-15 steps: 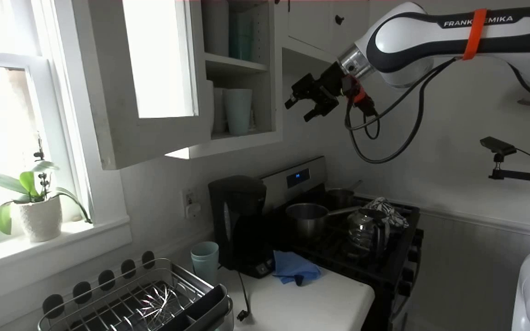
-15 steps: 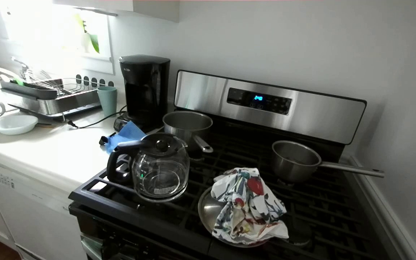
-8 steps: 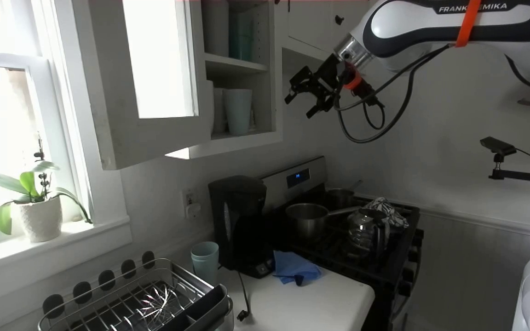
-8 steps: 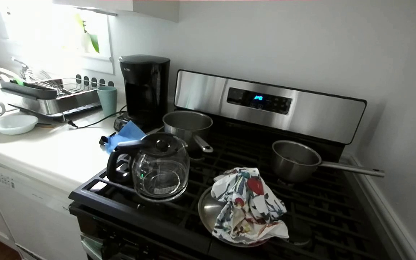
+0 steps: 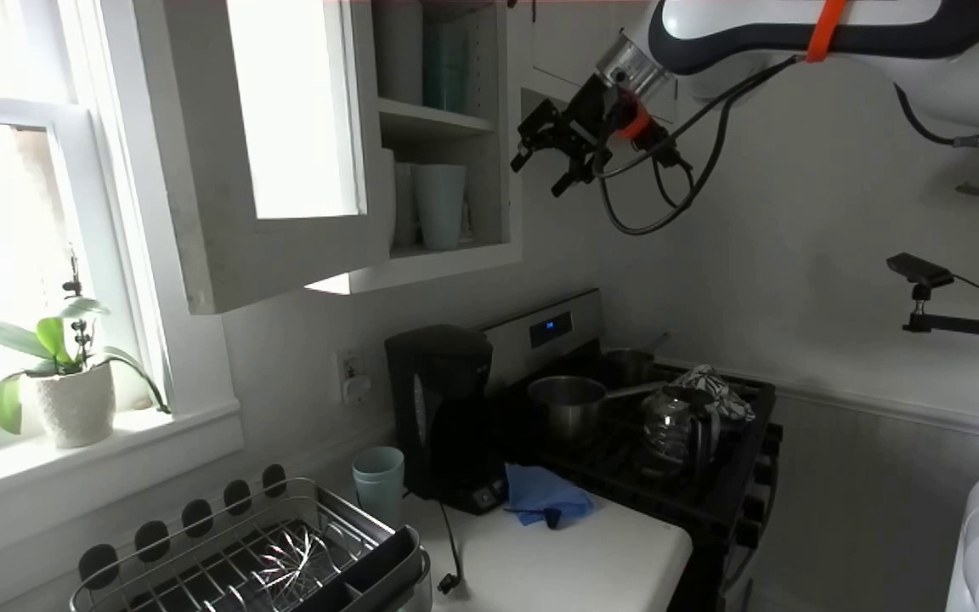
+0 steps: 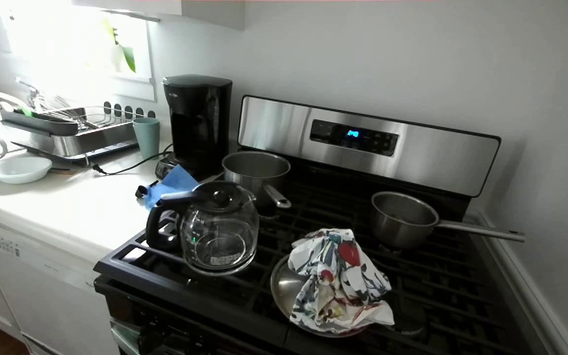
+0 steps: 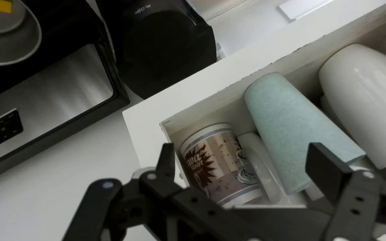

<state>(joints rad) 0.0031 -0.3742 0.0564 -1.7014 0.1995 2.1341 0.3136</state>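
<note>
white painted open cupboard (image 7: 219,77), and a black two-fingered gripper (image 7: 246,164) hangs near it, fingers spread wide

inside there's a glossy white rounded vessel (image 7: 364,103), a tall matte pale-green cup (image 7: 297,130) just beside it, then a short white mug (image 7: 218,160) with a brown coffee print. in the wrist view those last two show between the fingers, gripper apart from both.

This is a kitchen; its stove (image 6: 313,212), saucepans (image 6: 397,231), coffee maker (image 6: 197,118) and dish rack (image 6: 99,144) show it.
</note>
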